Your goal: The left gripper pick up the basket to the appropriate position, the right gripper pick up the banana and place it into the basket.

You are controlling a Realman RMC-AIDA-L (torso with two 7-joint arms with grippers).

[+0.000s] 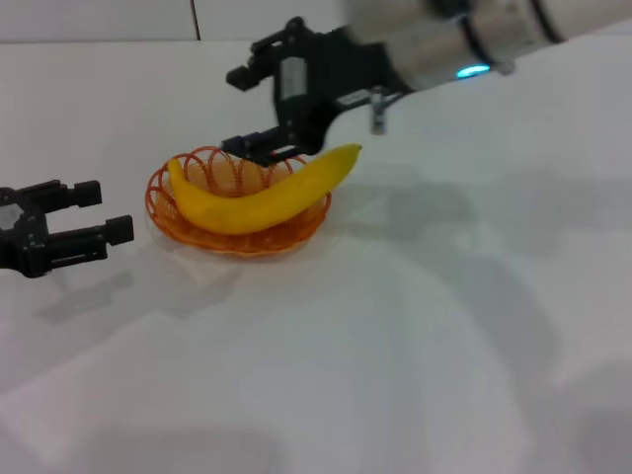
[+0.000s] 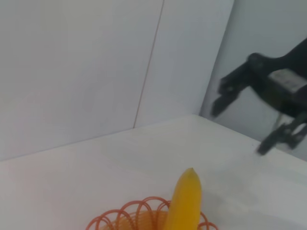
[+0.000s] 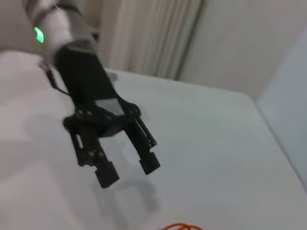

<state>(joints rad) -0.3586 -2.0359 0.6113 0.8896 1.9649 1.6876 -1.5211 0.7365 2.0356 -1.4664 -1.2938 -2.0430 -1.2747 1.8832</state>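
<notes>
From the head camera I see the banana [image 1: 262, 197] lying in the basket [image 1: 178, 229], which sits on the white table [image 1: 415, 326] left of centre; the fruit is longer than the basket, so its right end pokes out over the rim. My right gripper [image 1: 240, 111] hangs just above and behind the far side of the basket, its two fingers spread wide apart and holding nothing, one high and the other low near the scalloped rim. My left gripper [image 1: 104, 211] sits off at the left edge of the table, a short way from the basket, fingers also apart and empty. In the left wrist camera the banana [image 2: 184, 201] tip rises over the orange loops of the basket [image 2: 139, 215], with the right gripper [image 2: 240, 122] farther off. In the right wrist camera the left gripper [image 3: 128, 170] shows open over the table.
</notes>
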